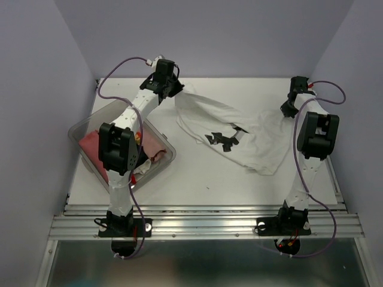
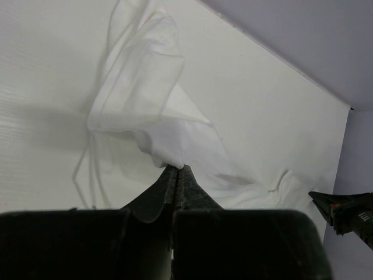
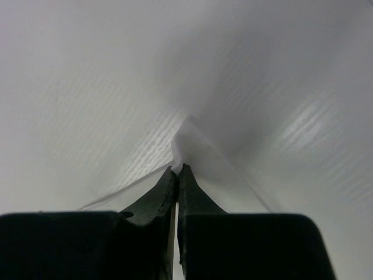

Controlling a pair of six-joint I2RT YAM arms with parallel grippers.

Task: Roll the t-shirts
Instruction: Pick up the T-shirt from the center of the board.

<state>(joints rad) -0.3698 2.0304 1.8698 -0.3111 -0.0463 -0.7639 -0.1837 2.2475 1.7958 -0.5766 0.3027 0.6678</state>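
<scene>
The left hand point(image 1: 178, 91) is clenched on a bunched corner of the white t-shirt point(image 1: 239, 134), near the far edge of the desk point(image 1: 209, 185), left of its middle. Its wrist view shows both jaws pressed together with cloth point(image 2: 175, 140) pinched at the very tip point(image 2: 176, 168). The right hand point(image 1: 288, 110), close to the far right corner, is likewise clenched. In its own view the jaws meet on a thin peak of white fabric point(image 3: 192, 140) at the tip point(image 3: 176, 169).

The shirt hangs and drapes between the two hands across the far half of the desk. It is crumpled in the middle, with its black print point(image 1: 222, 139) facing up and a lower part trailing toward the centre. The clear tub point(image 1: 170, 156) by the left edge holds more shirts, a salmon-pink one point(image 1: 90, 143) among them.

The step looks like stretching the shirt out so it can be laid flat before rolling. To do it well, both hands should probably draw apart evenly along the far edge until the slack and the middle folds go. They should then lower together so the cloth settles smooth on the desk. The right hand's pinch seems slight and could slip under tension, so the pull ought to be gentle. Keep the left end clear of the tub.
</scene>
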